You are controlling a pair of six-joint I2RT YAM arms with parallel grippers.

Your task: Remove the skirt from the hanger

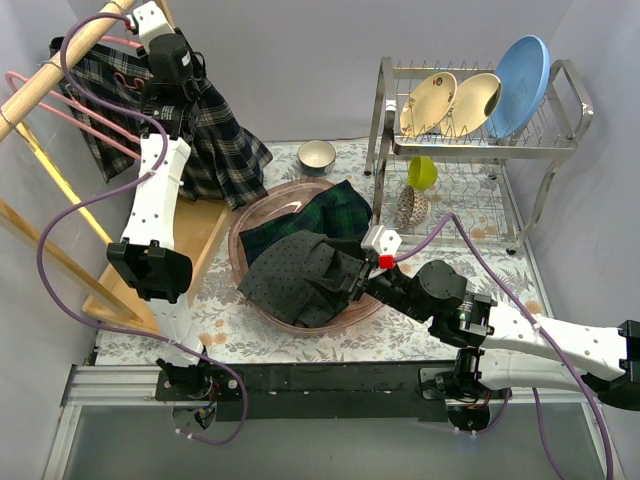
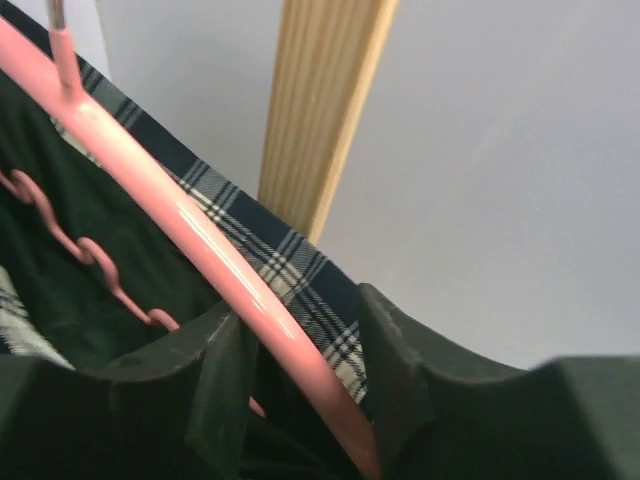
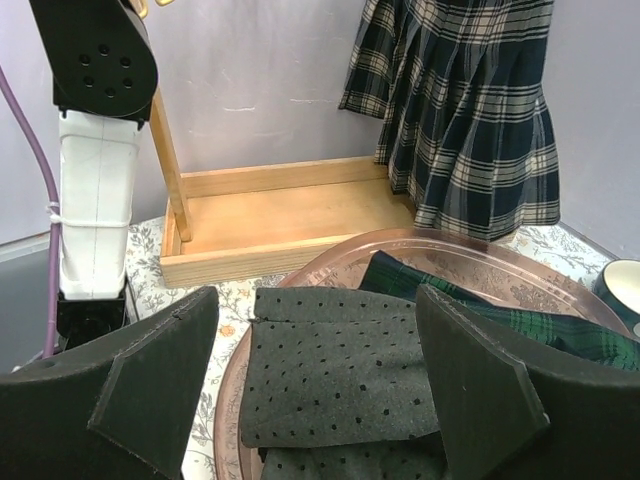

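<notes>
left gripper (image 2: 302, 310) is straddling the pink hanger (image 2: 200, 240), jaws parted, not clamping. right gripper (image 3: 315, 300) is gaping wide, idle. plaid skirt (image 1: 215, 140) is hanging at 10 o'clock. risk: a tug is likely dragging hanger and skirt together off the wooden rail (image 2: 325, 110).

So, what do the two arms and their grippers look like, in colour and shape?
The left arm and the right arm both have white link shells with black joints, and a purple cable runs loosely along each. The left gripper and the right gripper have dark, matte, wedge-shaped fingers. A small red mark shows near the right wrist.
</notes>
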